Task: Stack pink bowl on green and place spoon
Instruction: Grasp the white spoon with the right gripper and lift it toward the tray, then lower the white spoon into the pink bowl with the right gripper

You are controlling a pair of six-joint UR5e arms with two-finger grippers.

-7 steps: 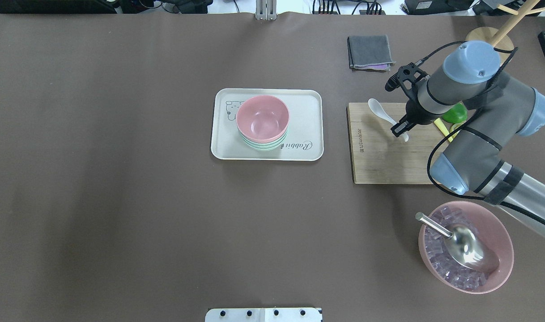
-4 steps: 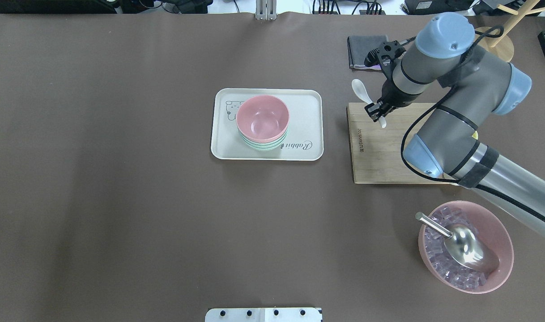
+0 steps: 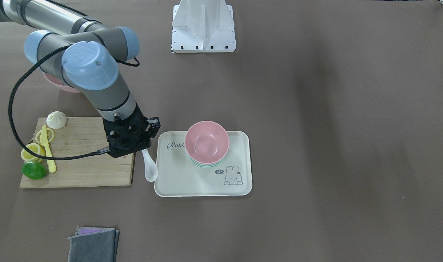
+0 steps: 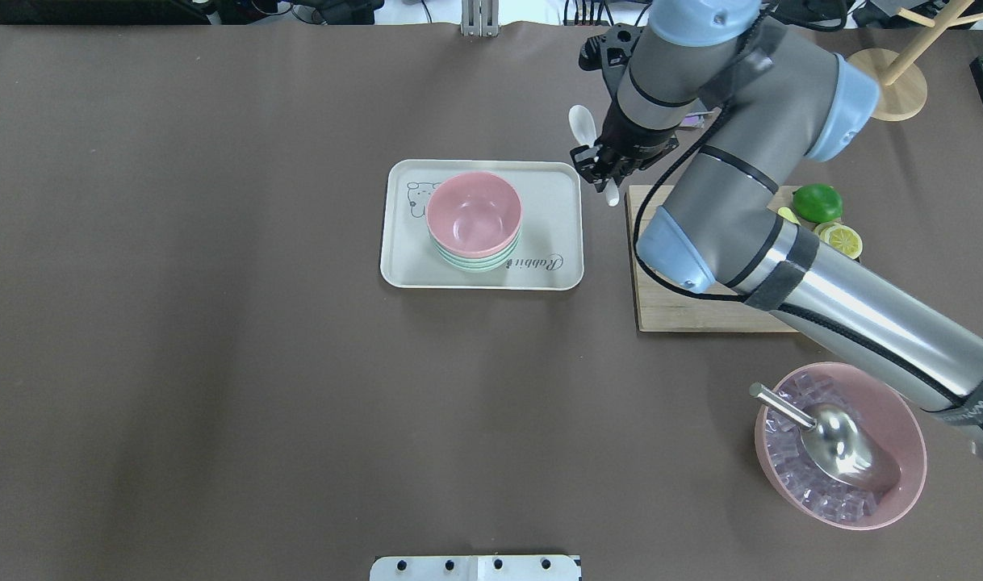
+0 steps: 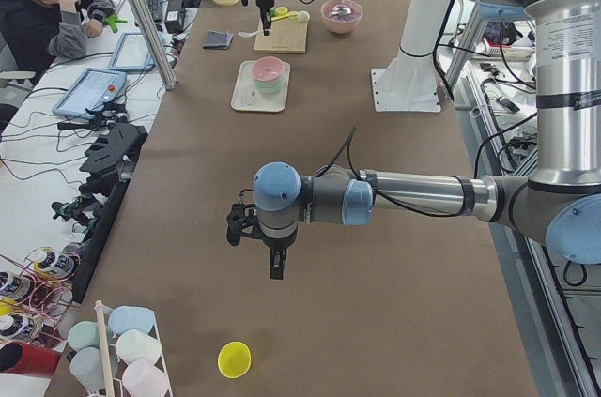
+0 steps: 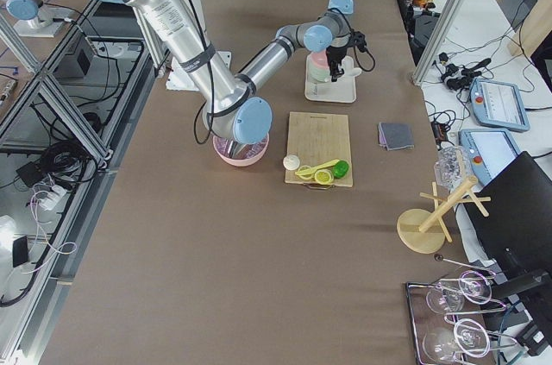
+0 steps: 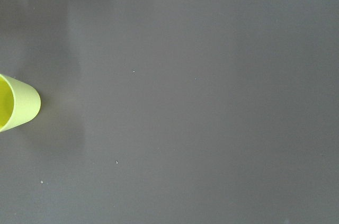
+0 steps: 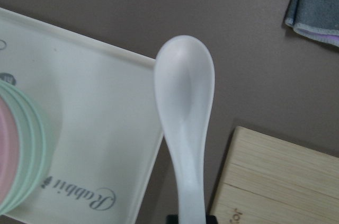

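Note:
A pink bowl sits stacked on green bowls on a cream tray. My right gripper is shut on the handle of a white spoon and holds it above the tray's far right corner, between the tray and the cutting board. The right wrist view shows the spoon over the tray's edge, with the green bowl rims at the left. My left gripper shows only in the exterior left view, far from the tray; I cannot tell whether it is open or shut.
A wooden cutting board with a lime and lemon slices lies right of the tray. A pink bowl of ice with a metal scoop stands near right. A grey cloth lies beyond the board. A yellow cup lies under the left wrist.
My right arm has carried the spoon to the left and farther back, from over the cutting board to the tray's right edge. The bowls have not moved.

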